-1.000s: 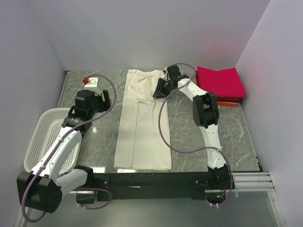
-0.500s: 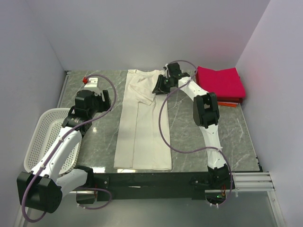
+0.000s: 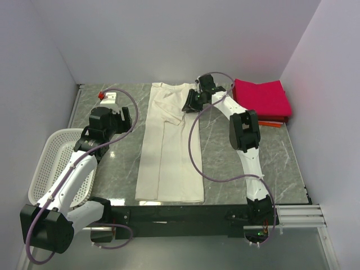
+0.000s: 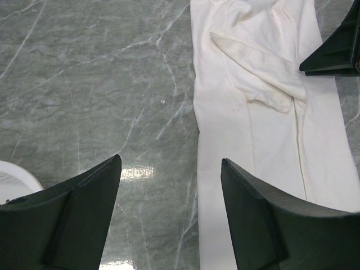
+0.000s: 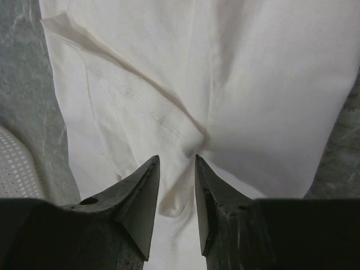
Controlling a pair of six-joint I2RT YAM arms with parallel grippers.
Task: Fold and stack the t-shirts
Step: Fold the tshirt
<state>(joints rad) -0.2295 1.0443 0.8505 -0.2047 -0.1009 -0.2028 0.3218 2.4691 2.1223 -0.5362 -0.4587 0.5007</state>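
The large cream-white t-shirt [image 3: 169,146] lies flat as a long narrow strip down the middle of the table, sleeves folded in; it also shows in the left wrist view [image 4: 264,112] and the right wrist view [image 5: 225,73]. My right gripper [image 3: 188,104] hovers over its folded right sleeve near the collar end, jaws a narrow gap apart [image 5: 177,160], with a cloth wrinkle below them. My left gripper [image 3: 121,118] is wide open [image 4: 170,160] over bare table just left of the shirt. A folded crimson-pink t-shirt [image 3: 261,97] lies on an orange-red one [image 3: 270,122] at the back right.
A white perforated basket [image 3: 50,163] stands at the left edge beside the left arm; its rim also shows in the left wrist view [image 4: 11,174]. A small red-and-white object [image 3: 107,97] sits at the back left. Grey walls close in the table on three sides.
My right gripper has shifted slightly back toward the collar end of the cream-white shirt. The left arm and the shirts have not moved.
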